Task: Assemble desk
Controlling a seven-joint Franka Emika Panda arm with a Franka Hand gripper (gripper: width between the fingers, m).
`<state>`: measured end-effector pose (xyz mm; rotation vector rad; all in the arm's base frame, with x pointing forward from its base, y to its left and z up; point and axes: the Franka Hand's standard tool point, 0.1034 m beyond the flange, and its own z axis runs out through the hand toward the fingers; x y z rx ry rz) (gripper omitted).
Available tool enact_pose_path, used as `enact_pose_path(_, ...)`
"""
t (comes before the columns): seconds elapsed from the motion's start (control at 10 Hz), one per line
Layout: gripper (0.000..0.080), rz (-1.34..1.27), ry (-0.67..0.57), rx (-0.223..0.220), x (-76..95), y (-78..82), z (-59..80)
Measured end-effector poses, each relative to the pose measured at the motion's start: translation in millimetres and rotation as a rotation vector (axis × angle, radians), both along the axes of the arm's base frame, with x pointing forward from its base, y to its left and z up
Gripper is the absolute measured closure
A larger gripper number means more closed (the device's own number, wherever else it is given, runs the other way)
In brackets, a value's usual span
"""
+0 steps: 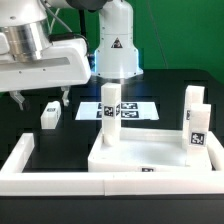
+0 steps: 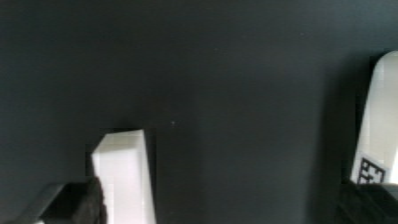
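The desk's white rimmed panel (image 1: 140,158) lies flat at the exterior view's right. Three tagged legs stand upright in its corners: one at the left (image 1: 110,112), one at the right (image 1: 196,125) and one behind that (image 1: 192,96). A further small leg (image 1: 50,115) sits loose on the black table. My gripper (image 1: 42,100) hangs open just above it, the right finger over it, touching nothing. In the wrist view that loose leg (image 2: 125,175) shows as the tagged white piece at the right edge.
The marker board (image 1: 130,108) lies flat behind the panel. A low white border wall (image 1: 100,185) runs along the front and up the exterior view's left side (image 1: 15,158). The loose leg's white edge with a tag (image 2: 377,130) borders the wrist view.
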<state>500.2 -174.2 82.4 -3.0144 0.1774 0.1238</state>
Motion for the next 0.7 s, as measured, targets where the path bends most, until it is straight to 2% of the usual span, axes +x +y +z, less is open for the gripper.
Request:
enact_pose_path(0.1,0.0150,0.012,0.081,0.031,-2.9,4.3,0.9)
enact_pose_path(0.2,0.0150,0.015,0.114,0.043,1.2,4.2,0.0)
enact_pose_path(0.3,0.0150,0.028,0.196,0.071,-5.0,7.1,-3.2)
enact_pose_path(0.4,0.0150,0.049,0.318,0.102,-16.8,1.7,-12.6)
enact_pose_path(0.5,0.0150,0.087,0.444,0.109,-24.5,-6.9,-16.8)
enact_pose_path(0.6,0.0150,0.113,0.500,0.101,-27.1,-10.5,-16.8)
enact_pose_path(0.7,0.0150,0.100,0.567,0.099,-33.2,-7.3,-14.5)
